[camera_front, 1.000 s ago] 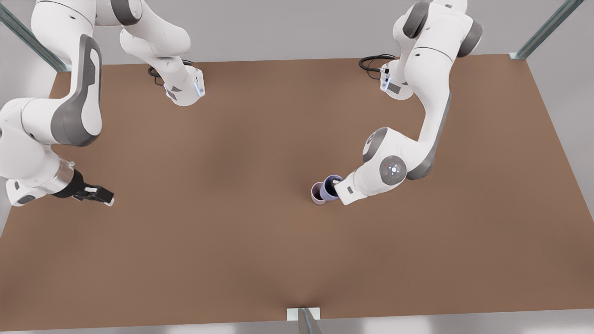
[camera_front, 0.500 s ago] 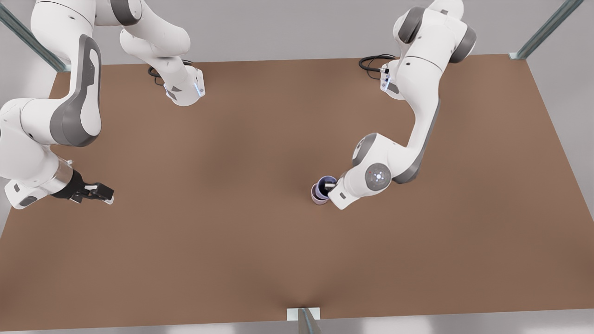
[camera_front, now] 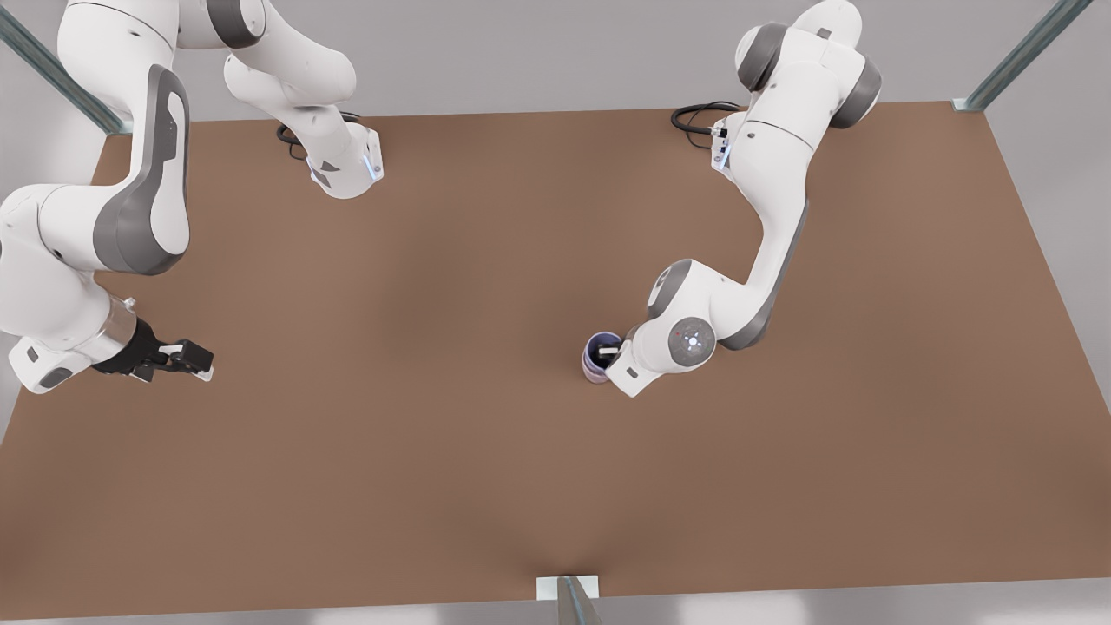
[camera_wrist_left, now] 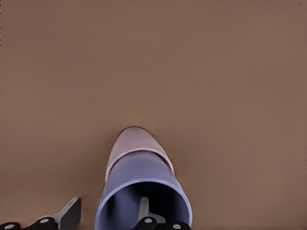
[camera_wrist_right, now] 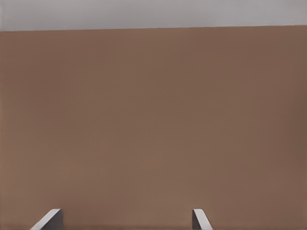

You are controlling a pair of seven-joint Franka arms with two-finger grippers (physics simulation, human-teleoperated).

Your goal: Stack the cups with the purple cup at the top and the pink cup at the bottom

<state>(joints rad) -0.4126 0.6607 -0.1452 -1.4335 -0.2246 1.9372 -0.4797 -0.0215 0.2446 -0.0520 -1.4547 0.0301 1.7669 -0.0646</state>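
Note:
The purple cup (camera_front: 599,347) sits upright, nested in the pink cup (camera_front: 593,375), right of the table's middle. In the left wrist view the purple cup (camera_wrist_left: 139,172) hides all but a band of the pink cup (camera_wrist_left: 136,141). My left gripper (camera_front: 613,351) is on the arm at the front view's right and straddles the purple cup's wall. One of its fingers (camera_wrist_left: 143,211) is inside the cup, the other outside, each with a gap to the wall. That gripper (camera_wrist_left: 109,207) is open. My right gripper (camera_front: 196,361) waits open and empty at the front view's left (camera_wrist_right: 127,215).
The brown table (camera_front: 434,451) stretches bare around the cups. Both arm bases stand at the far edge, with a black cable (camera_front: 694,115) by the base at the front view's right. A metal post (camera_front: 568,599) stands at the near edge.
The left arm carried the purple cup toward the front view's left, from beside the pink cup to over and into it. The right arm barely moved.

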